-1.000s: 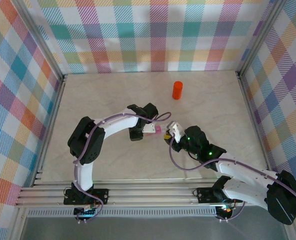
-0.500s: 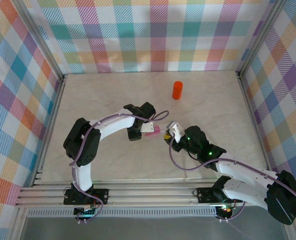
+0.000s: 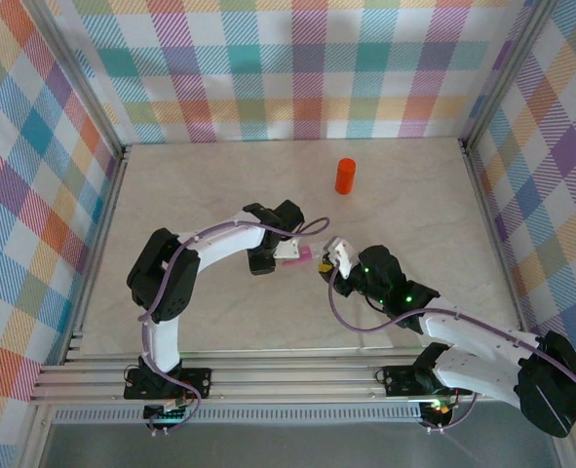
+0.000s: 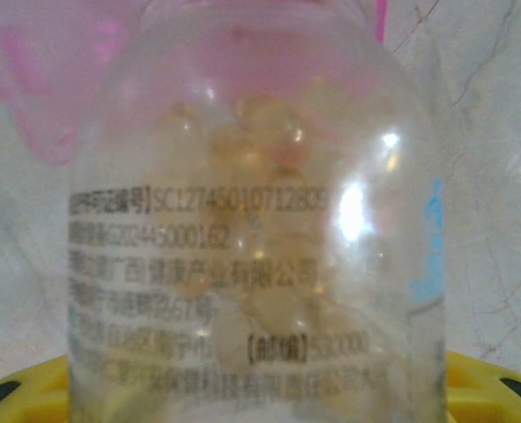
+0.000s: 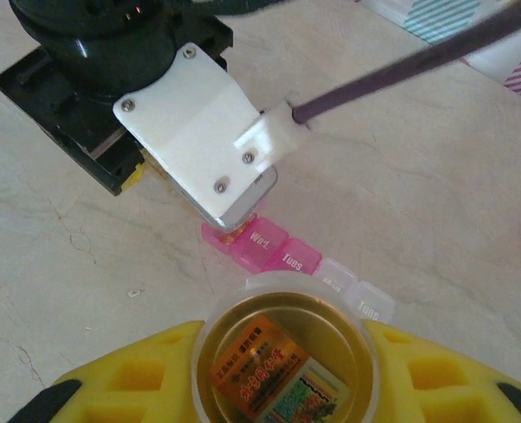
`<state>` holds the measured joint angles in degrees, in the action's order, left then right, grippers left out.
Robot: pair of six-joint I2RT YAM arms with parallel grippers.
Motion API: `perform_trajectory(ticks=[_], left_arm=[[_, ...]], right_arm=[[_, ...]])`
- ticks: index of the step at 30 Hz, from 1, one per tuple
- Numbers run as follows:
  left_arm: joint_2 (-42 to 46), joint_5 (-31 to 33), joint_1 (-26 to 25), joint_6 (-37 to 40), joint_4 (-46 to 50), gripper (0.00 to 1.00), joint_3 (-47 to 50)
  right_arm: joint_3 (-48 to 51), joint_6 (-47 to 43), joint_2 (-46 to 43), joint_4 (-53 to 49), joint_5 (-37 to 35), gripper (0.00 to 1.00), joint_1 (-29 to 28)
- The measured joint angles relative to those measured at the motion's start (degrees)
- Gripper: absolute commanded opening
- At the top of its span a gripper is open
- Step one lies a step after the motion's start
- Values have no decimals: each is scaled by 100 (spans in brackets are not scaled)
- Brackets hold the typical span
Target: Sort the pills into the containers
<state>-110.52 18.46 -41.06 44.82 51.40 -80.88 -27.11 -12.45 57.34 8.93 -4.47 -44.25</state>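
At centre frame from above, the pink pill box (image 3: 298, 253) lies on the surface (image 3: 200, 185) between the left pincer (image 3: 278, 252), grasping a clear pill bottle (image 4: 260, 220), and the right pincer (image 3: 328, 263), grasping a bottle cap (image 5: 285, 357).

Pale, veined table (image 3: 200, 195) bearing two small things.
An orange bottle (image 3: 345, 176) stands upright toward the far edge, right of centre. Near the middle a pill box (image 5: 273, 248) lies flat on the top, its pink compartments lettered Wed and Tues at one end and clear ones at the other. Bottle and box are well apart. A metal rail (image 3: 288, 375) runs along the near edge.
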Motion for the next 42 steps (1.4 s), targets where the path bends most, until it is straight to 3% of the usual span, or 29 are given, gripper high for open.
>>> perform_trajectory(ticks=[9, 42], left_arm=[[-236, 310, -55, 4, 105, 0, -234], [-35, 205, -13, 2, 46, 0, -35]], right_arm=[[0, 0, 0, 0, 2, 31, 0], [-33, 0, 188, 0, 48, 31, 0]])
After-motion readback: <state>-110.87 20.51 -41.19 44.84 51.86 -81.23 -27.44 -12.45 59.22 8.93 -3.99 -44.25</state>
